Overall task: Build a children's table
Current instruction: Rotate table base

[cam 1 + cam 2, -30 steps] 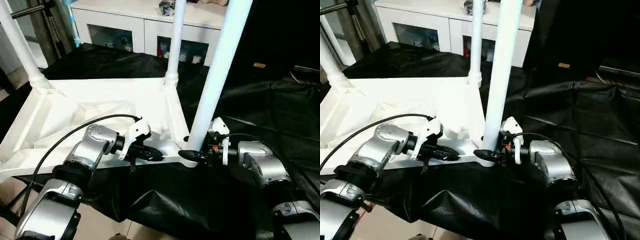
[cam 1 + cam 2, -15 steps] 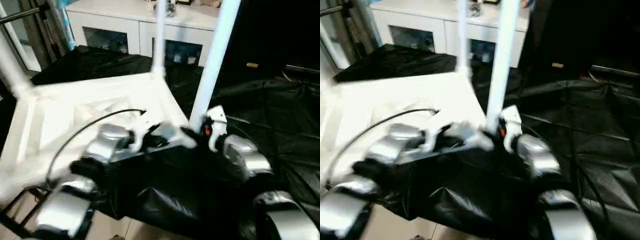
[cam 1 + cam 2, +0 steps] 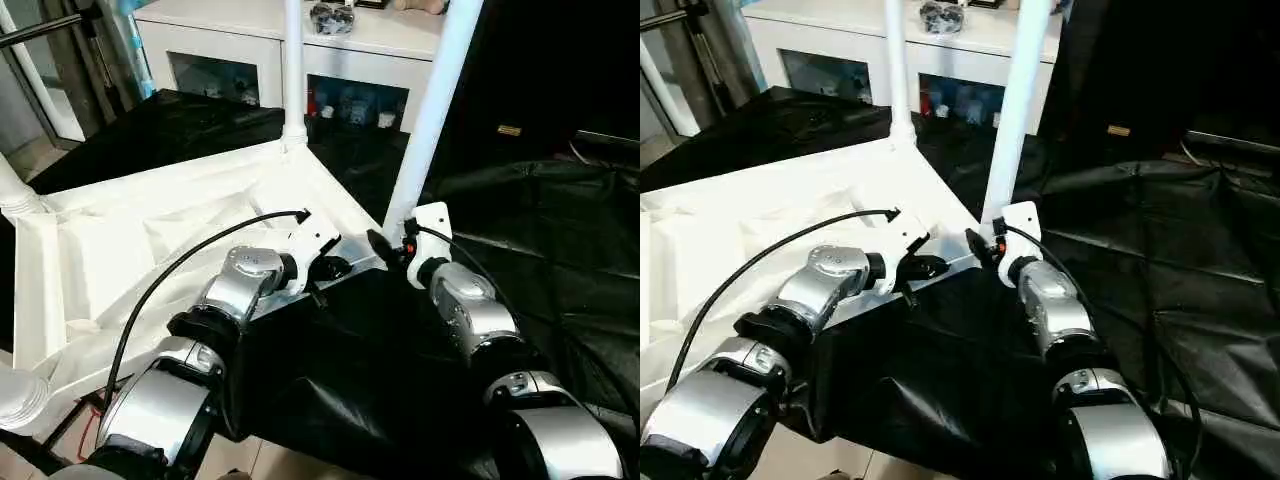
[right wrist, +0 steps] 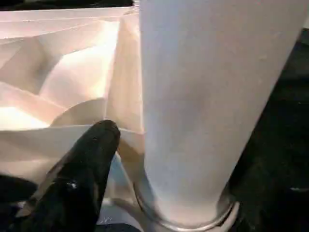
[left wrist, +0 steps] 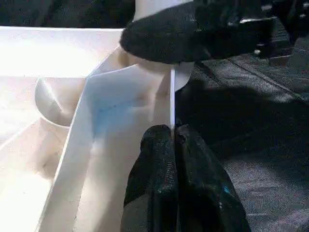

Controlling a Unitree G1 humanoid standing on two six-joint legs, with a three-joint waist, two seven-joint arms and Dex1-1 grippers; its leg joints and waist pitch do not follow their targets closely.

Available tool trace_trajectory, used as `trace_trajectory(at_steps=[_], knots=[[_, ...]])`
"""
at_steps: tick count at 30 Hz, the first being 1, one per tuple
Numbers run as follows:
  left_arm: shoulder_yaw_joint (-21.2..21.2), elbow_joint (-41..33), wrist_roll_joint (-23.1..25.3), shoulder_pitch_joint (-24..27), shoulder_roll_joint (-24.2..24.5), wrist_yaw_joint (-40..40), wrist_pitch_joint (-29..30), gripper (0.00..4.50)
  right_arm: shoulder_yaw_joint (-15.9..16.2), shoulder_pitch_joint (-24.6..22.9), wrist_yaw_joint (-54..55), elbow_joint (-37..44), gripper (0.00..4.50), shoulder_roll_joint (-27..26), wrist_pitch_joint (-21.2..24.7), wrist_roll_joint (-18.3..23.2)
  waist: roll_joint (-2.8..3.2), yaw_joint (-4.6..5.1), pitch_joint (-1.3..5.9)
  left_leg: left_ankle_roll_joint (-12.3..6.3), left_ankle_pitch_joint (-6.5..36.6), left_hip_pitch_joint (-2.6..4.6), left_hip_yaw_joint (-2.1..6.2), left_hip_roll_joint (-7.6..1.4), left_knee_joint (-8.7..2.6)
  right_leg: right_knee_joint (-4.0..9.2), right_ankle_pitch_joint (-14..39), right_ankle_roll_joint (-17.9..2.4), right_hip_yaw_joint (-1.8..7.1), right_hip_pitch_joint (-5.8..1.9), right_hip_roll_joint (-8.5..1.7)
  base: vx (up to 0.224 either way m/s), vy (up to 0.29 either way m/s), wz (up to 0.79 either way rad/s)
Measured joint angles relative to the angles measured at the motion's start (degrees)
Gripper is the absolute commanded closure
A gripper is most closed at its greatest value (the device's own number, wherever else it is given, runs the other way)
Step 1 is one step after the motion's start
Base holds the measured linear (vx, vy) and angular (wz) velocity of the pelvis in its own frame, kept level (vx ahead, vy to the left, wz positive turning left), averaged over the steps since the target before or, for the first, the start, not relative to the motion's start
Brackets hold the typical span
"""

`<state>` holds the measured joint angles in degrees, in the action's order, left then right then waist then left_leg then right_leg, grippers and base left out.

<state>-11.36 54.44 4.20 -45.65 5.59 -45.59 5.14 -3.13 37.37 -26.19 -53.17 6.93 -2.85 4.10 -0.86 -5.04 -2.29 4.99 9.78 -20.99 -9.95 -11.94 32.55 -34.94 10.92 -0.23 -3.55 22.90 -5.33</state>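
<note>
Left eye view: tabletop has swung; left pincer still pinches its rim, right pincer spread.

My two head cameras look forward and down over my forearms, sharing the upturned children's table and far cabinet. My wrist cameras sit very close, the left facing its rim, the right its near right corner leg.

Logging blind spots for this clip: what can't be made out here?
- Leg tops: cut off by the head views' upper edge.
- Right gripper: its far finger is hidden behind the near leg.
- Tabletop near rim: hidden under the left forearm.
- Cabinet contents: too small.
</note>
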Motion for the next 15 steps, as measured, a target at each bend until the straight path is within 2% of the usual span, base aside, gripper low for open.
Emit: trace_trajectory(at_steps=[4,10,11,15], knots=[[-0.72,0.55,0.15,-0.22,-0.05,0.05,-1.64,4.5,0.51,-4.14,-11.31,4.35,1.0,6.13,0.15,1.42,0.02,-0.19,-0.02,-0.01,0.0,-0.08,-0.01,0.0,0.0,0.03,0.03,0.05,0.0,0.0,-0.01,0.0,0.0,0.0],[0.31,0.47,-0.11,0.0,-0.34,0.27,-2.85,4.5,1.21,-9.51,-24.1,10.86,1.0,12.65,4.04,5.02,0.09,-0.29,-0.18,-0.04,-0.01,-0.24,-0.06,-0.01,0.04,0.03,0.03,0.05,-0.06,0.12,-0.01,0.0,0.0,0.0],[0.51,0.21,-0.37,0.17,-0.36,-0.22,-2.88,4.06,1.22,-10.62,-26.49,13.25,0.94,14.14,5.52,5.89,0.08,-0.35,-0.19,-0.07,-0.03,-0.27,-0.05,-0.01,0.06,0.04,0.03,0.06,-0.07,0.14,-0.01,0.0,0.0,0.0],[1.95,-3.19,-3.4,2.01,-0.2,-2.43,-3.35,3.9,1.33,-13.31,-32.21,20.26,0.94,16.45,9.63,8.86,-0.14,-0.6,-0.31,-0.41,-0.25,-0.33,-0.05,-0.08,0.1,0.06,0.08,0.13,-0.12,0.17,0.02,0.0,0.0,0.0]])
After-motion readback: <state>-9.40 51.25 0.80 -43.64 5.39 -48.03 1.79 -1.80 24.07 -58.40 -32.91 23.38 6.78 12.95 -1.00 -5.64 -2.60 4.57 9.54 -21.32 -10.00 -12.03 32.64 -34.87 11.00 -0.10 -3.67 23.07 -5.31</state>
